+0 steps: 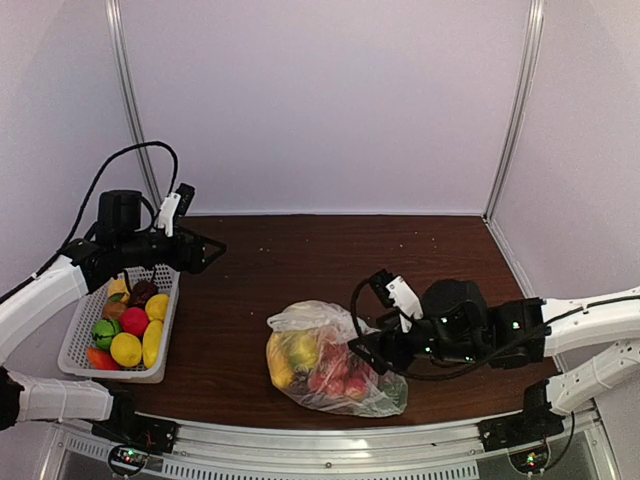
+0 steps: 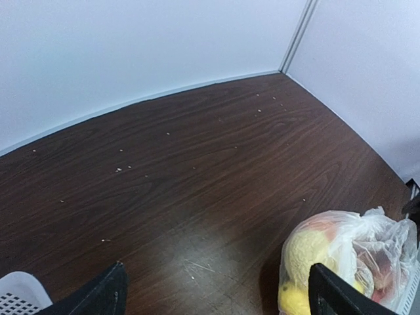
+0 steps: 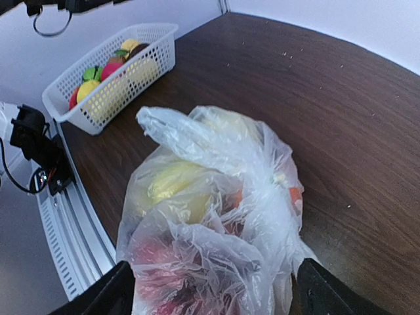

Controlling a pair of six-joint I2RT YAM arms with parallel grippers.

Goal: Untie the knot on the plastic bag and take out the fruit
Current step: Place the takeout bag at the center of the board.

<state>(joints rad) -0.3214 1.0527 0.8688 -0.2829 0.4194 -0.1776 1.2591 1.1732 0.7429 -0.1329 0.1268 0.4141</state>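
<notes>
On woodgrain table (image 1: pixel 300 260): crinkly, lumpy plastic bag (image 1: pixel 335 365)

You see a clear bag (image 1: pixel 312 318) showing yellow and red fruit (image 1: pixel 285 362). At the left, your white slotted basket (image 1: pixel 70 350) holds yellow, pink-red, green and dark purple pieces (image 1: pixel 126 349). The table (image 1: pixel 330 255) is dark brown woodgrain.

Soft, even light fell from overhead, leaving the pale walls (image 1: pixel 330 100) faintly lilac. The dark worktop (image 1: pixel 300 260) carried a dull sheen. Only a weak shadow lay under the plastic bag (image 1: pixel 335 365), whose crinkles glinted white. Both wrist views bowed straight edges, and the left fingers (image 2: pixel 98 295) and right fingers (image 3: pixel 328 292) sat dark and blurred.
</notes>
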